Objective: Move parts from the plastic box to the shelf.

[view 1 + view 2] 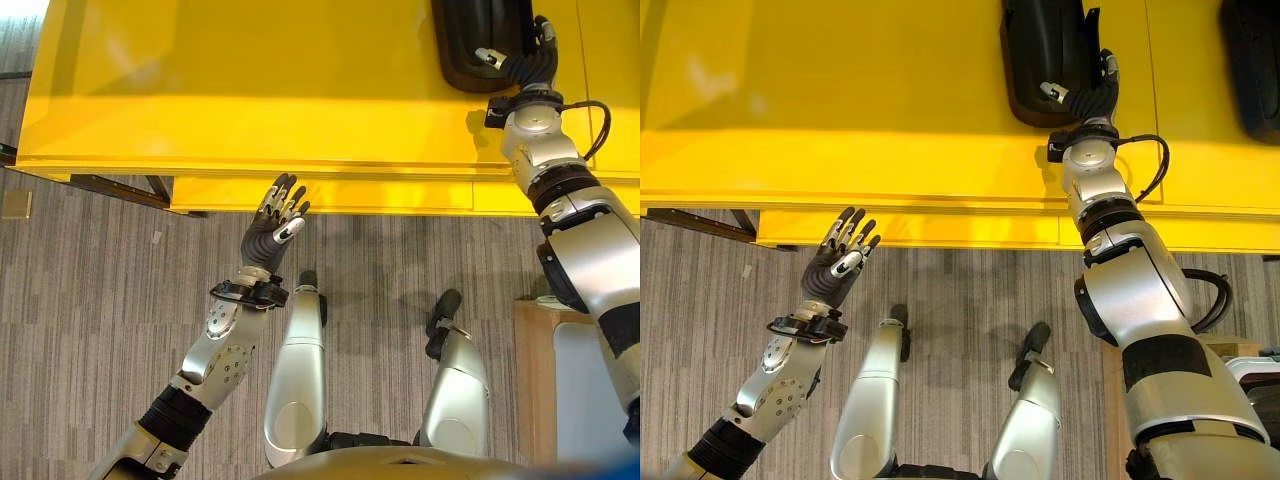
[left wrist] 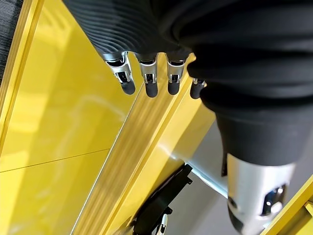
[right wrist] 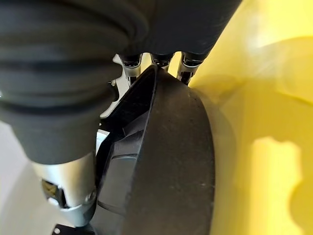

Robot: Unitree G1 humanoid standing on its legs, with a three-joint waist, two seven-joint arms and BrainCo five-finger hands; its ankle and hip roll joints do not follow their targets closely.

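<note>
Placing step, by the look of it. Right hand [image 1: 1087, 92] reaching over the yellow shelf [image 1: 840, 110], fingers and thumb spread open at the near rim of a black part [image 1: 1040, 50] lying on the shelf just beyond the wrist. Another dark part [image 1: 1252, 60] further out, well off to that hand's right. Left hand [image 1: 837, 258] idle, fingers straight and relaxed, holding nothing, just short of the shelf's front edge. Next, likely: draw back without dragging the part along.
</note>
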